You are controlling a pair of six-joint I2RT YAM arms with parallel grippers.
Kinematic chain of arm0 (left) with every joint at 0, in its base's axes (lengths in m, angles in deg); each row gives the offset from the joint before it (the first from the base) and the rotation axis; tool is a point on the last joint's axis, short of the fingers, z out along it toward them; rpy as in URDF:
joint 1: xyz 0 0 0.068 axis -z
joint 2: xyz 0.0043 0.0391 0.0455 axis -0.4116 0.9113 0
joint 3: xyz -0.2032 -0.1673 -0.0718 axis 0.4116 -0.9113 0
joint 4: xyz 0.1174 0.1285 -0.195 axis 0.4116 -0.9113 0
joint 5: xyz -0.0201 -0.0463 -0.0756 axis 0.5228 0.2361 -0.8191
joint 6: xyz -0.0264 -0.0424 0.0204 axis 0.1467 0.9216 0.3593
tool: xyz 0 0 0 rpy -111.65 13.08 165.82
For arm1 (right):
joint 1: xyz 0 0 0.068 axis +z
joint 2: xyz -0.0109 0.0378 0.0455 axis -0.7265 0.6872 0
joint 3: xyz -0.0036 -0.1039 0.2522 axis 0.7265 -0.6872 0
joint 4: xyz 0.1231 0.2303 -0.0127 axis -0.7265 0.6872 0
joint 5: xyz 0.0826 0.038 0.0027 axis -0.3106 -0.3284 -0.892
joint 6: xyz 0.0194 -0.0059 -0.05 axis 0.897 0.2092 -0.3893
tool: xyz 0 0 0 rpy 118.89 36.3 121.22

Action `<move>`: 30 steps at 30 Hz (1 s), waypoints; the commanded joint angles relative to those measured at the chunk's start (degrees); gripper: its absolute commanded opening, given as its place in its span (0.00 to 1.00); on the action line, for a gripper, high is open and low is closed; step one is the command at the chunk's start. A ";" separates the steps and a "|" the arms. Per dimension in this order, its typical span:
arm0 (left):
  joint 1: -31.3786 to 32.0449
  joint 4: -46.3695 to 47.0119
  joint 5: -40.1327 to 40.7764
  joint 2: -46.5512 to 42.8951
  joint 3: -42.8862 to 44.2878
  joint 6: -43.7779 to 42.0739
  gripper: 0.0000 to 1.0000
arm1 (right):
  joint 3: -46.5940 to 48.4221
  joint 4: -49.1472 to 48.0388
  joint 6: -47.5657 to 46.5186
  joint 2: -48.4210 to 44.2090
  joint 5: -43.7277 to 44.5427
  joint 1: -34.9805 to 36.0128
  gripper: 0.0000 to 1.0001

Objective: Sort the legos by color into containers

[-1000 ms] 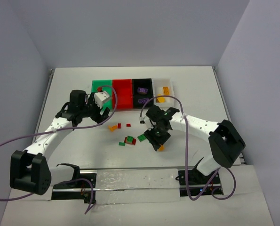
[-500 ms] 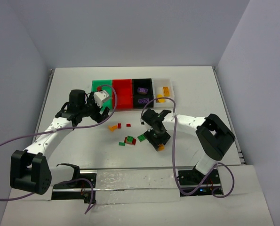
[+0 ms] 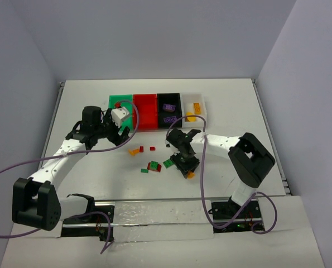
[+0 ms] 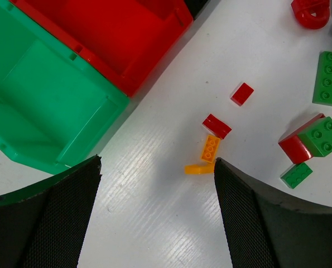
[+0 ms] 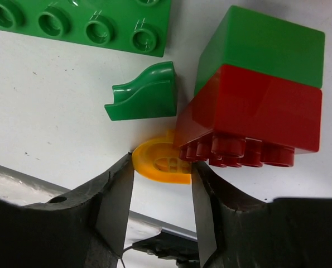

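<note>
Part of the green bin (image 3: 114, 104) is hidden behind the left gripper (image 3: 121, 119), which hovers at its front edge, fingers spread wide and holding nothing. The red bin (image 3: 145, 114) shows a bare floor; the black bin (image 3: 176, 99) holds two purple bricks (image 3: 168, 106); the clear bin (image 3: 188, 98) holds orange ones (image 3: 196, 106). The right arm folds low over the loose legos (image 3: 152, 148), its gripper (image 5: 161, 167) pointing down. Its fingers pinch a round orange piece (image 5: 152, 162), half tucked under a red-green stack (image 5: 255, 95). A green plate (image 5: 82, 22) is cut off above.
</note>
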 commanded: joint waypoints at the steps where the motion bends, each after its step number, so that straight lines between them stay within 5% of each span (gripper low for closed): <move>1: -0.37 2.73 -0.07 0.51 1.79 -0.41 0.89 | 0.31 0.70 -1.08 -4.33 -1.46 -0.24 0.29; 5: -0.37 2.50 -0.71 0.66 2.40 1.15 0.92 | 2.52 4.12 -4.99 -10.60 -6.57 -0.15 0.16; 13: -0.99 0.45 -3.97 0.28 6.06 9.25 0.99 | 17.54 6.88 -9.99 -15.80 -4.54 -2.50 0.13; 21: 0.11 -0.68 -7.91 0.93 7.35 9.67 0.99 | 41.91 2.44 -9.57 3.52 1.13 -19.17 0.07; 30: 4.90 -1.20 -7.72 2.44 7.29 3.17 0.99 | 56.26 0.82 -10.87 22.04 7.49 -22.75 0.08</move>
